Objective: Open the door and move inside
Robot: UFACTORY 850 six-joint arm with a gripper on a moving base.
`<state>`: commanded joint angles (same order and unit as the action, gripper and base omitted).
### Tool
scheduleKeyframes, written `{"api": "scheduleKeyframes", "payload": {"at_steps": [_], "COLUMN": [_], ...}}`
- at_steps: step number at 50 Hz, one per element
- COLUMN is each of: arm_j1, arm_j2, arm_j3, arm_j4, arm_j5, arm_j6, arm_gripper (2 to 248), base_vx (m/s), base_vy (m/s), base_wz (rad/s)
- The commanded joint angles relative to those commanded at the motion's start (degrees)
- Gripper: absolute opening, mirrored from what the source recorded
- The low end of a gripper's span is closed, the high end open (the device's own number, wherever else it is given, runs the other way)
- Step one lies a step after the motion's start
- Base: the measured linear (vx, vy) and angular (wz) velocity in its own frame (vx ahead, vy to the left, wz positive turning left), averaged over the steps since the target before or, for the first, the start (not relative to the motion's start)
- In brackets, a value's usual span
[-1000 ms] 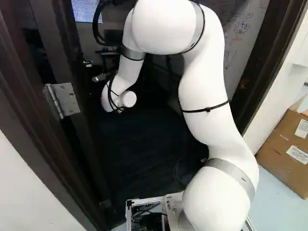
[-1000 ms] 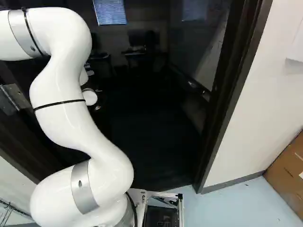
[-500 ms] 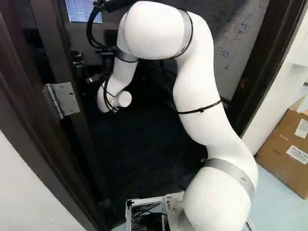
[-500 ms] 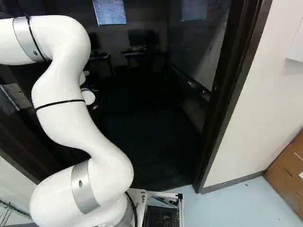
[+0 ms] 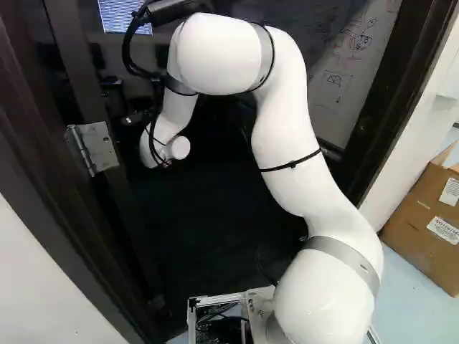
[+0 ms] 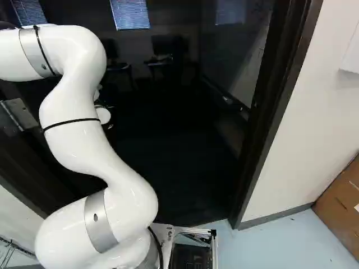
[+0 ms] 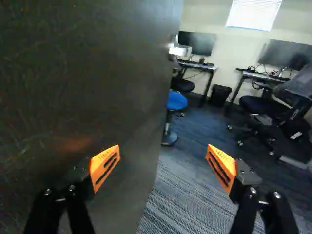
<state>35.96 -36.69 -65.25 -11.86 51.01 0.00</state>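
Note:
The dark door (image 7: 83,73) stands swung inward, its face close in front of one finger of my gripper (image 7: 163,163). The other finger stands over the opening past the door's edge. The gripper is open with nothing between its pads. A silver handle (image 7: 180,50) sticks out near the door's far edge, ahead of the gripper. At the left of the left base view are the hinge (image 5: 97,147) and, right of it, my arm's wrist (image 5: 168,147), reaching through the doorway. The fingers cannot be made out in either base view.
Dark door frame posts (image 5: 43,172) (image 6: 275,106) flank the doorway. A cardboard box (image 5: 430,215) stands by the wall on the right. Inside, the wrist view shows a blue stool (image 7: 176,100), desks with monitors (image 7: 197,43), an office chair (image 7: 268,107) and a bin (image 7: 220,95).
My arm has swung toward the left, with its upper elbow and wrist shifting that way and the elbow sinking slightly. The doorway and box hold their places, so the base has not moved.

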Motion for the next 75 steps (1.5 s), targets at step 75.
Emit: {"api": "scheduleKeyframes", "payload": {"at_steps": [75], "arm_j1": [-7.63], "arm_j2": [4.20], "arm_j3": [5.69], "arm_j4": [2.23], "arm_j5": [0.00], "arm_j6": [0.00], "arm_gripper": [247], "base_vx": [0.000], "base_vy": [0.000], "base_wz": [0.000]}}
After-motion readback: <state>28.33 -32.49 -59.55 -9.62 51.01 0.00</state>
